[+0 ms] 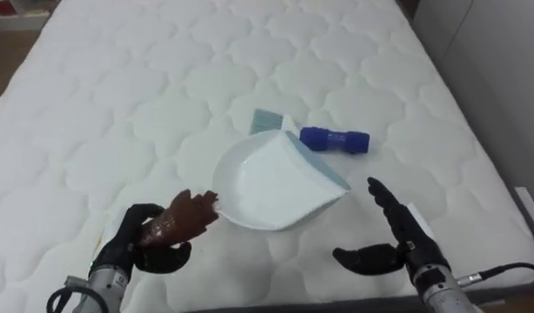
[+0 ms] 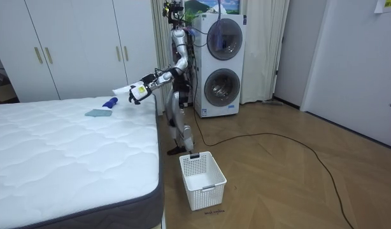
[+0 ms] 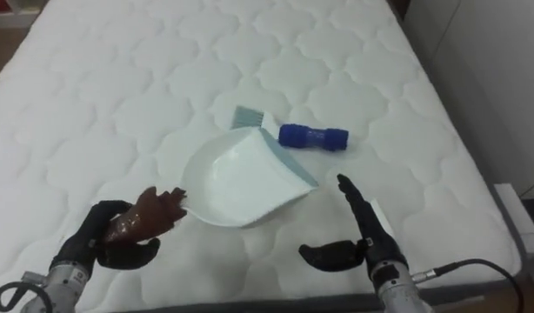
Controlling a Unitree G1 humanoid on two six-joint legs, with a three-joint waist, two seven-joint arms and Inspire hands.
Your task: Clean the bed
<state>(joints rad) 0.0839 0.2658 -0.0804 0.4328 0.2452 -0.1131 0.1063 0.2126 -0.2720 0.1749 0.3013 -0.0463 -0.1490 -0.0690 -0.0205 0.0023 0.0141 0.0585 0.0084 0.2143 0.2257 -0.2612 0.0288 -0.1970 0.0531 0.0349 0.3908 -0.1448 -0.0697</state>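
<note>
The brown handle of a white plastic dustpan (image 1: 271,187) is gripped in the left hand, the pan held above the white quilted mattress (image 1: 119,87). A blue-handled brush (image 1: 335,139) lies just behind. The right hand (image 1: 402,239) hovers nearby, fingers straight.

The bed (image 1: 119,104) is quilted white cloth, matt. The dustpan (image 1: 271,187) is smooth, faintly glossy plastic; the brush (image 1: 335,140) handle is ribbed blue plastic. The brown dustpan handle seems shiny plastic.
</note>
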